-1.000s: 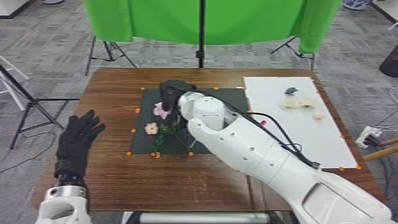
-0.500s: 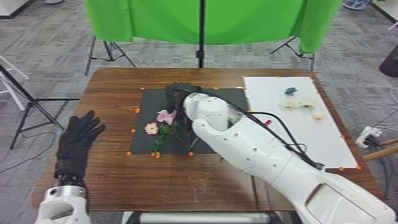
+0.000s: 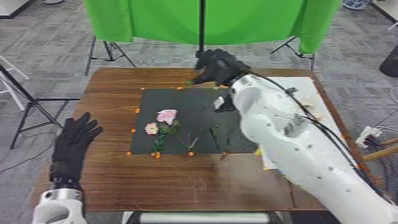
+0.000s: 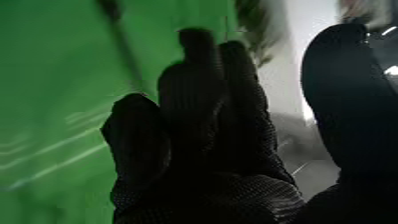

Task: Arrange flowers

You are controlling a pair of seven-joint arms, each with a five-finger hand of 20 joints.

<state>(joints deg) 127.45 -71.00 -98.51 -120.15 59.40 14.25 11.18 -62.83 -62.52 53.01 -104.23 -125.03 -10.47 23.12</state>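
In the head view my right hand is over the table's far edge, its fingers extended. In the right wrist view this hand has straight fingers, the thumb apart from them. Below it in the head view, a pink flower lies on the black mat, just above a paler pink flower. Green stems run down from the blooms toward the mat's near edge; thin stems lie to their right. My left hand rests open at the table's left side.
A white sheet covers the table's right side; pale flowers there are partly hidden by my right arm. Orange markers line the mat. Beyond the table hangs a green cloth with a dark stand pole before it.
My right hand has moved from the flowers on the mat up and right to the far edge. The pink flower sits slightly nearer and farther right than a second ago.
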